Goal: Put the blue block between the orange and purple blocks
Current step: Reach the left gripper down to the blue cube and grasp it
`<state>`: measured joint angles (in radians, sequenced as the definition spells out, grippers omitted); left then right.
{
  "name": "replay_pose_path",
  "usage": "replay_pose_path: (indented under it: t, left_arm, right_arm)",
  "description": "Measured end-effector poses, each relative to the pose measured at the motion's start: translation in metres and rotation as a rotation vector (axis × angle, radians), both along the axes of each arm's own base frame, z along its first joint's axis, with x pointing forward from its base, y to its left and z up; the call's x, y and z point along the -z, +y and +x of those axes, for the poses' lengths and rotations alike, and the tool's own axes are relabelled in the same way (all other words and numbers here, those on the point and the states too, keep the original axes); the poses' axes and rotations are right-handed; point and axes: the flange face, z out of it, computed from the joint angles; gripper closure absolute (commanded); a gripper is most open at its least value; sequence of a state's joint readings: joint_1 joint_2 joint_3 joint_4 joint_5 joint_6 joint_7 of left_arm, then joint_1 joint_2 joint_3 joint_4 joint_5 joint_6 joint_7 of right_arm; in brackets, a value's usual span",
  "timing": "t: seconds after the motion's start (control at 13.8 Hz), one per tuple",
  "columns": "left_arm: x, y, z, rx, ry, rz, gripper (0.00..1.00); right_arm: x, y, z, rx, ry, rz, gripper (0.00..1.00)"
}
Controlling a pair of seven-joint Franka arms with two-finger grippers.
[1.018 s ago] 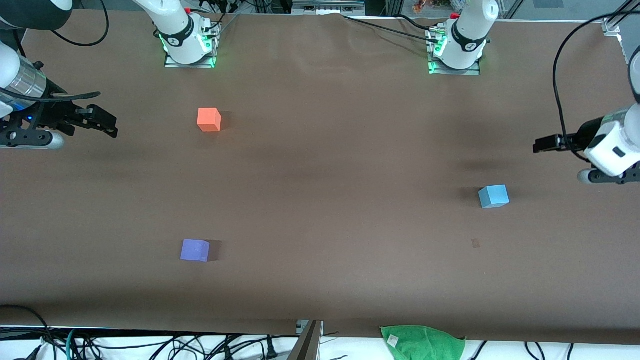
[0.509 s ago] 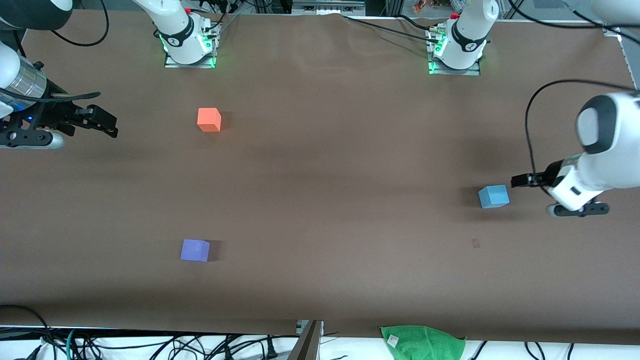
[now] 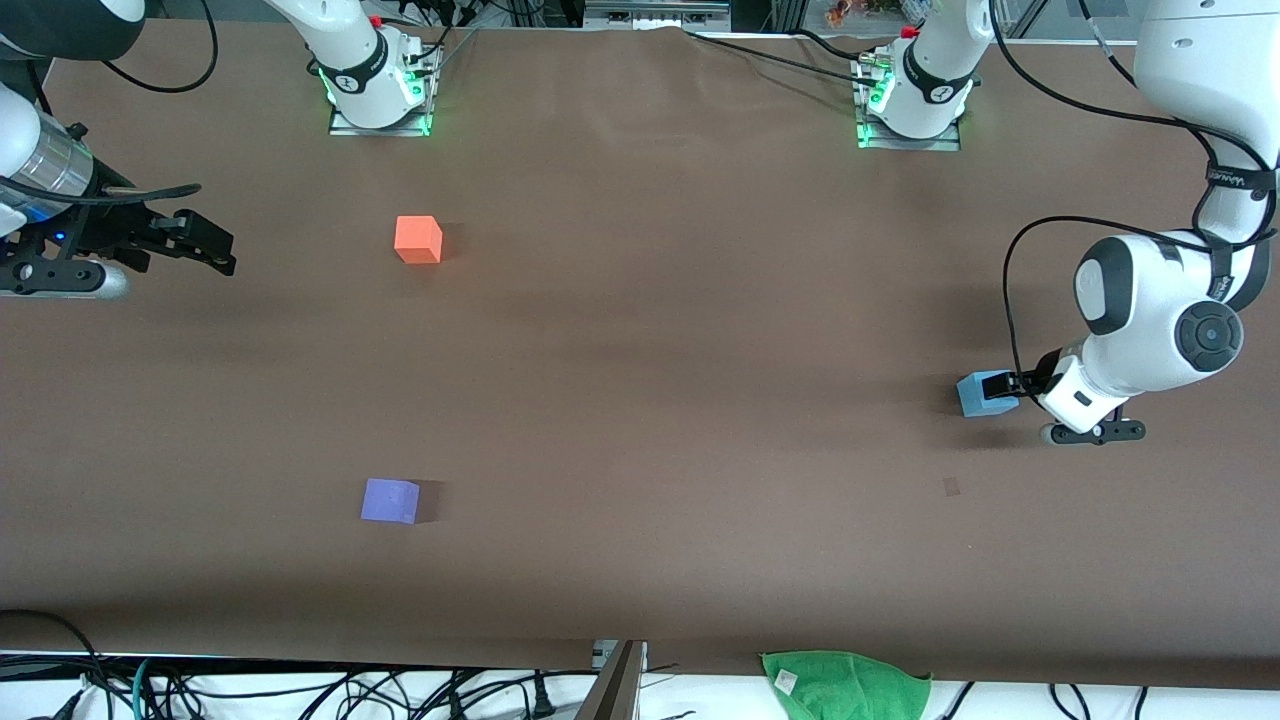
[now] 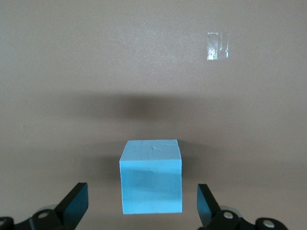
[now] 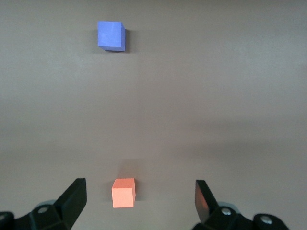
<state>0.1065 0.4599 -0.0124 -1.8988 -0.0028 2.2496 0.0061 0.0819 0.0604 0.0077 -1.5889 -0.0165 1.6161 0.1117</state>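
- You see the purple block (image 3: 390,500) nearest the front camera, toward the right arm's end;
- the blue block (image 3: 986,393) sits toward the left arm's end, your left gripper (image 4: 142,206) spread wide above it, not clamping;
- the orange block (image 3: 418,240) lies farthest; your right gripper (image 3: 205,247) waits, fingers released, above the table's end.

Even overhead light, soft shadows, all sharp; glare patch on table (image 4: 217,46).

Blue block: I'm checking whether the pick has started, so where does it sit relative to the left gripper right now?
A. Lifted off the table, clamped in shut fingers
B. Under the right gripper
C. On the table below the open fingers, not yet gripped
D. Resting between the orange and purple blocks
C: the left wrist view shows the blue block resting on the table below the spread fingers of the left gripper, a gap on each side.
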Motion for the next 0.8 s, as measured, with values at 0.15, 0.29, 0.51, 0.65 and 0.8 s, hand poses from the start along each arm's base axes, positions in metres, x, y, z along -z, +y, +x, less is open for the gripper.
replay_pose_path:
  t: [0.15, 0.29, 0.51, 0.65, 0.8]
  left_arm:
    - [0.008, 0.000, -0.001, -0.010, 0.004, -0.006, 0.00]
    - [0.018, -0.001, -0.002, -0.017, -0.001, -0.012, 0.00]
    - [0.035, -0.002, -0.008, -0.020, -0.007, -0.011, 0.00]
    - [0.045, -0.003, -0.014, -0.020, -0.016, -0.010, 0.26]
    - [0.050, -0.003, -0.016, -0.021, -0.012, -0.011, 0.50]
  right_arm:
    - [0.000, 0.000, 0.000, 0.000, 0.000, 0.000, 0.00]
    - [0.000, 0.000, 0.000, 0.000, 0.000, 0.000, 0.00]
    - [0.000, 0.000, 0.000, 0.000, 0.000, 0.000, 0.00]
    - [0.000, 0.000, 0.000, 0.000, 0.001, 0.000, 0.00]
    - [0.000, 0.000, 0.000, 0.000, 0.001, 0.000, 0.00]
